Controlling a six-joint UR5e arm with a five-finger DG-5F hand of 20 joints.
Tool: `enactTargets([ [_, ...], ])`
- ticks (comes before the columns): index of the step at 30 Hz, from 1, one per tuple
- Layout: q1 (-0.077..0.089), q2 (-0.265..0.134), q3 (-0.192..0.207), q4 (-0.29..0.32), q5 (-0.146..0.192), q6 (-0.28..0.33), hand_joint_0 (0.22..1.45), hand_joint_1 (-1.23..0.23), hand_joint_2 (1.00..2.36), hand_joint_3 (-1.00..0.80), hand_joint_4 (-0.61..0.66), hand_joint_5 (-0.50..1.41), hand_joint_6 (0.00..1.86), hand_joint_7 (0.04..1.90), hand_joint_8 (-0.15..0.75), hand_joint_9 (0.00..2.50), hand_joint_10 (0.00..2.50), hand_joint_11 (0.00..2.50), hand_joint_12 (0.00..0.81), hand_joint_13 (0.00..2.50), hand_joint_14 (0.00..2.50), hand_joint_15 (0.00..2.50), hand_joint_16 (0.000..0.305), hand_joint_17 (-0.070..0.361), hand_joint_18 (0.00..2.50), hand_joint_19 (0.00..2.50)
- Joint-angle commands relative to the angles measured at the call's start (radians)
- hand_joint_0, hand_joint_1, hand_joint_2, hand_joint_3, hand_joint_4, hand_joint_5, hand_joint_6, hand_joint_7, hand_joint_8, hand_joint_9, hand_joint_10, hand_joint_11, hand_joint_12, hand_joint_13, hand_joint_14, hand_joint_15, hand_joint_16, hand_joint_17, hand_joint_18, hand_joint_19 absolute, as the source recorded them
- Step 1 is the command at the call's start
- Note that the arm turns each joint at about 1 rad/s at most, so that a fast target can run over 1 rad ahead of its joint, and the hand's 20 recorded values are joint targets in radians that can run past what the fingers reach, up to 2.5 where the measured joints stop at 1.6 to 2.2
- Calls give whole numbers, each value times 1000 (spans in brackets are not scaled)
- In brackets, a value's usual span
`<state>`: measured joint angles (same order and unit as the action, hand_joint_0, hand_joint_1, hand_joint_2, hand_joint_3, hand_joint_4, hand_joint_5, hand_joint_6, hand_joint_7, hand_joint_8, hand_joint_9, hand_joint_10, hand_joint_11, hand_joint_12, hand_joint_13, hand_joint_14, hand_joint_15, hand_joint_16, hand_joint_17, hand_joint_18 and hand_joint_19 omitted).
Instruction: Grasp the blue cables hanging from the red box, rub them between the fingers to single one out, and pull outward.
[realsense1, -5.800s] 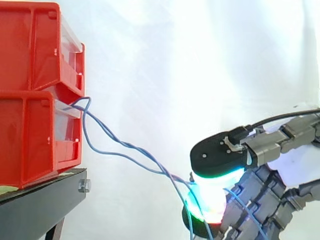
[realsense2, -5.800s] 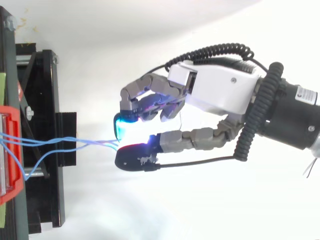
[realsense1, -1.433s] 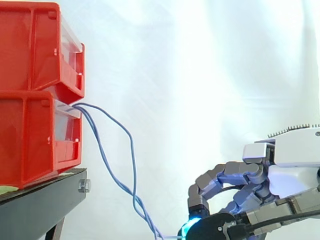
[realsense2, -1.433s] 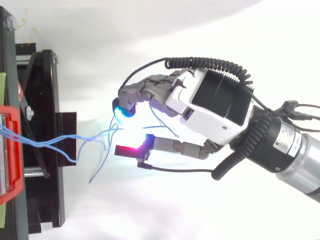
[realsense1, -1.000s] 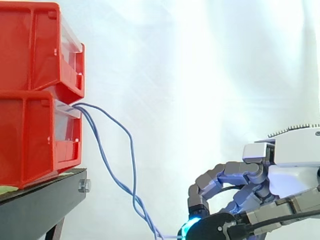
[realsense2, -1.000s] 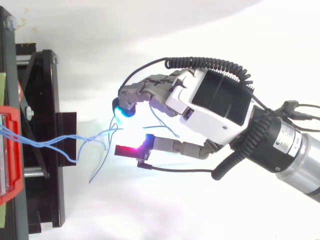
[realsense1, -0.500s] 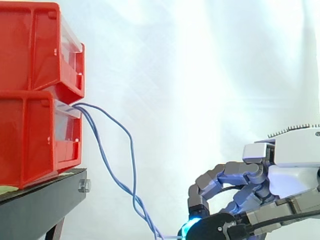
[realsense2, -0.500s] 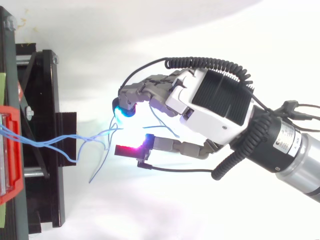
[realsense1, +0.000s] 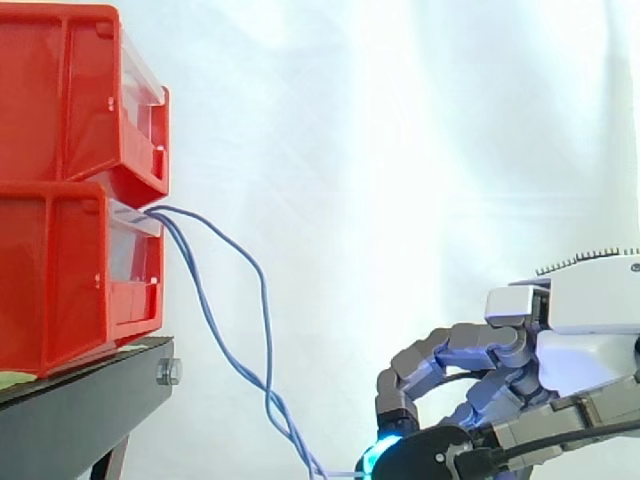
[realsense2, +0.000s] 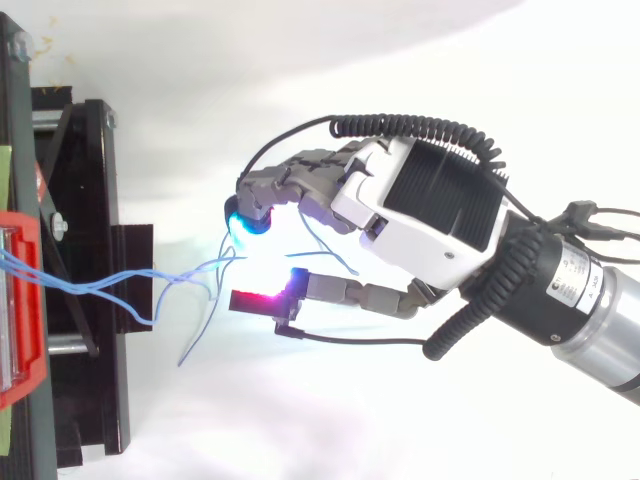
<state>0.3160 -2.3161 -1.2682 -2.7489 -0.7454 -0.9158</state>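
Hand sat low at the slack blue cables; its grip could not be told. Singling-out judged under way; next, isolate one strand, pull outward.

Blue cables droop slack (loosely twisted) from lower red box.

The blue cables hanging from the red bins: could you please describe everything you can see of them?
The thin blue cables look like flexible plastic-coated wire. Several strands leave the front of the lower red plastic bin, sag slack in loose curves, twist round each other lower down and reach the robot's hand. From above, one loose end trails free short of the hand. Whether the hand grips them cannot be told.
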Motion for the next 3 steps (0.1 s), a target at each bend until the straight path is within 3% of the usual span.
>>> enactTargets([
  [1, 0, 0, 0, 0, 0, 0, 612, -870, 1005, 39, -72, -65, 876, 1235, 259, 781, 7, 239, 373, 772, 16, 442, 52, 118, 793, 436],
  [3, 0, 0, 0, 0, 0, 0, 612, -870, 1005, 39, -67, -65, 877, 1232, 259, 780, 7, 246, 375, 770, 16, 438, 52, 118, 793, 436],
])
